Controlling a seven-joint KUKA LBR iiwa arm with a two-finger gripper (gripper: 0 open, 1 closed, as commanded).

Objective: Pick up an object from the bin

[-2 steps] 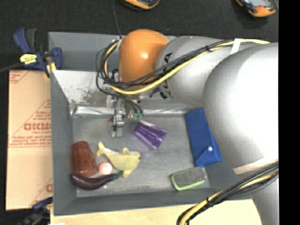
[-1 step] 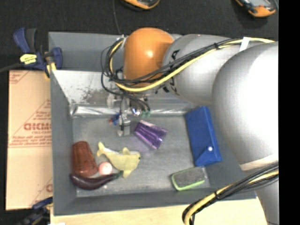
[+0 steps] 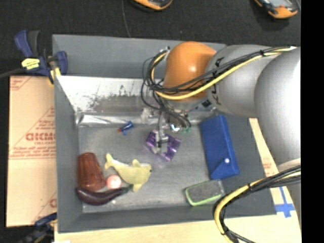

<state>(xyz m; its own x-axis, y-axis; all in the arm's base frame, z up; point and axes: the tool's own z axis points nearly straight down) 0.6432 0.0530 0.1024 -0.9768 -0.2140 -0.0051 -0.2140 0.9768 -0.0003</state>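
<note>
The robot arm [image 3: 253, 85] is the biggest thing here. It comes in from the right and carries an orange cover [image 3: 186, 65] and yellow and black cables at its wrist. Under it is the grey metal bin [image 3: 68, 135]. On the right side of the bin floor lies a long blue flat box [image 3: 218, 147], a little tilted. In the near left corner there is a small heap: a brown cylinder [image 3: 88, 168] standing close to the left wall, a yellow soft toy [image 3: 132, 172] just to the right of it, and a dark purple eggplant [image 3: 96, 197] lying along the near wall below them. Near the near wall, below the blue box, lies a grey pad with green rim [image 3: 203, 192]. In the middle of the bin lies a purple see-through thing [image 3: 172, 147], and the gripper [image 3: 162, 138] is low, directly over it, at its top. Whether the gripper is open or closed on it, I cannot tell. A pink ball [image 3: 113, 181] sits between the cylinder and the yellow toy. A small blue piece [image 3: 126, 128] lies near the far wall, left of the gripper.
</note>
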